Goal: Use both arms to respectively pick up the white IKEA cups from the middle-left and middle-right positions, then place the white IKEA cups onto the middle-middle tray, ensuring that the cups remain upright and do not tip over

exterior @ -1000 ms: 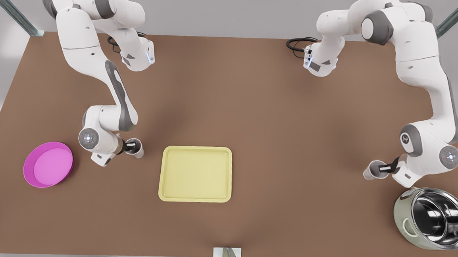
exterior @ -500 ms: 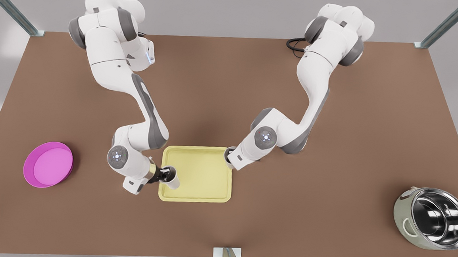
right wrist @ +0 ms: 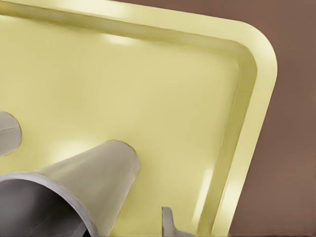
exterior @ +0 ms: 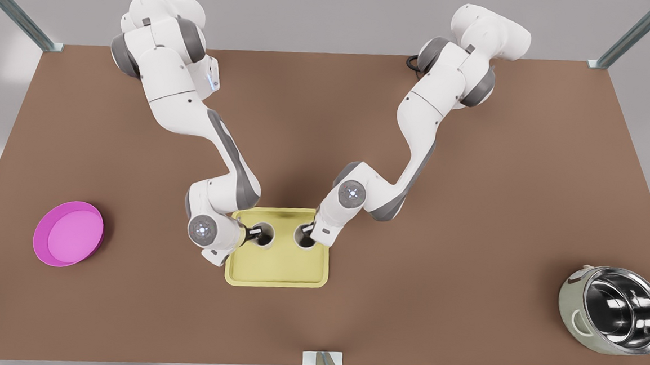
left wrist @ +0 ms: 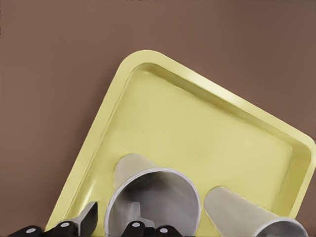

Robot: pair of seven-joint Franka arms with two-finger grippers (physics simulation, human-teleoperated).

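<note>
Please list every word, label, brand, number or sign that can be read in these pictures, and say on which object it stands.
There is no readable text.
The two cups, one at the left gripper and one at the right gripper: plain white, no print.
The tray, the pink bowl and the steel pot: unmarked.
The arm joints carry small lights, not letters.

No text, label, brand, number or sign can be read anywhere: none on the two small plain white tapered cups point(exterior: 265, 235) point(exterior: 303, 236), the flat pale yellow rectangular tray point(exterior: 277, 270), the brown counter point(exterior: 470, 214), the pink round bowl point(exterior: 68, 233) or the steel pot with pale green outside point(exterior: 613, 316).
</note>
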